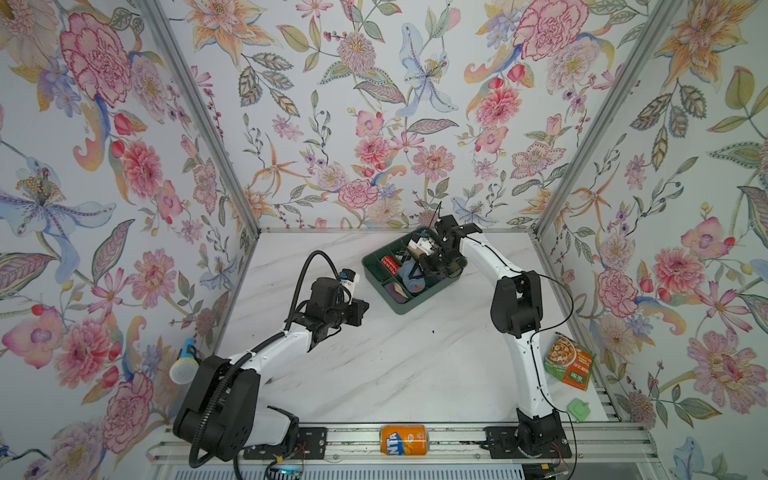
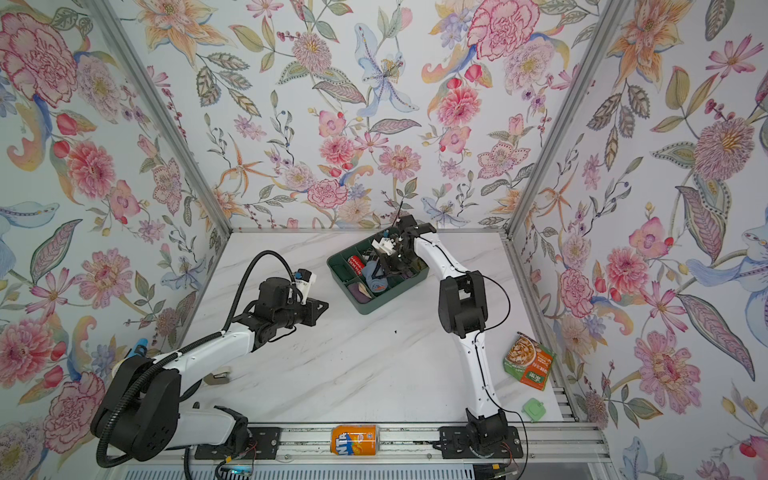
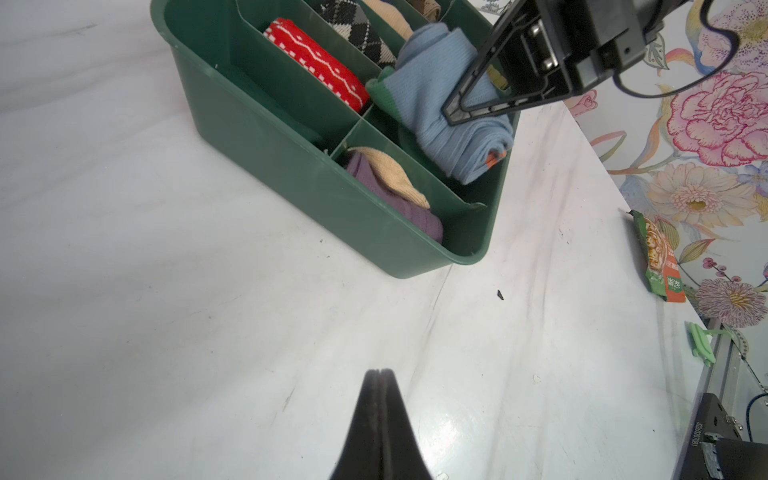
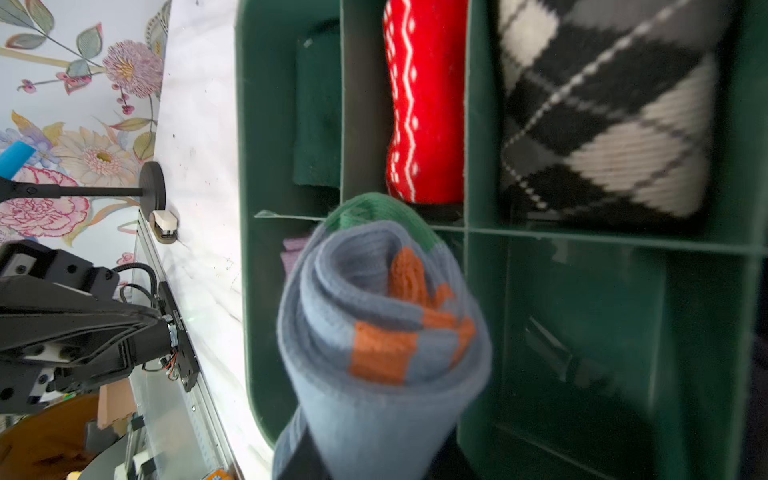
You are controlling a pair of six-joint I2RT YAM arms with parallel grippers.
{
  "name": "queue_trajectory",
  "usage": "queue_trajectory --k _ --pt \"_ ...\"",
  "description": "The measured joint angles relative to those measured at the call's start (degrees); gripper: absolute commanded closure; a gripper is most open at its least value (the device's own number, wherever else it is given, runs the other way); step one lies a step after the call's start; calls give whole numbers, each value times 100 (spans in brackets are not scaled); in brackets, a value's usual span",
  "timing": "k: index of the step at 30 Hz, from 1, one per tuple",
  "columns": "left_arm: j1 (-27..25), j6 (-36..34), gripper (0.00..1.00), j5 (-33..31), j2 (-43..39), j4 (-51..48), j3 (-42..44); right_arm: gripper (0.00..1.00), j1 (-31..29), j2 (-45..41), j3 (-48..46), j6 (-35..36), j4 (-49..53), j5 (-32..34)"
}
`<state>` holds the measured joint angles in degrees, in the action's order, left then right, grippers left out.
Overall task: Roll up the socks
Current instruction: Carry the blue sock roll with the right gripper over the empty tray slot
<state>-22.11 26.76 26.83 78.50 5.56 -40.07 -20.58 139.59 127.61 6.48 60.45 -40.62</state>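
The socks [image 4: 382, 332] are a rolled grey-blue bundle with orange stripes and a green toe end. My right gripper [image 4: 374, 457] is shut on the roll and holds it over the green divided bin [image 3: 291, 178]. In both top views the socks [image 1: 411, 277] [image 2: 374, 277] hang at the bin's middle, under the right gripper [image 1: 420, 268] [image 2: 384, 266]. The left wrist view shows the socks [image 3: 453, 120] over the compartment beside the purple roll. My left gripper [image 3: 379, 372] [image 1: 365, 309] [image 2: 326, 307] is shut and empty, left of the bin above the table.
Other rolls lie in the bin: a red patterned one [image 3: 320, 66], an argyle one [image 4: 602, 124] and a purple and beige one [image 3: 390, 191]. An orange can [image 1: 404, 439] lies on the front rail. A food packet [image 1: 569, 361] and a green item [image 1: 578, 409] lie at right.
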Motion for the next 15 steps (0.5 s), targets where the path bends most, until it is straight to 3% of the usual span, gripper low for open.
queue_trajectory --k 5,15 --pt "0 0 96 0 0 0 2 100 -20 173 144 -4 127 37" --pt "0 0 96 17 0 0 4 100 -376 203 529 -46 452 1257"
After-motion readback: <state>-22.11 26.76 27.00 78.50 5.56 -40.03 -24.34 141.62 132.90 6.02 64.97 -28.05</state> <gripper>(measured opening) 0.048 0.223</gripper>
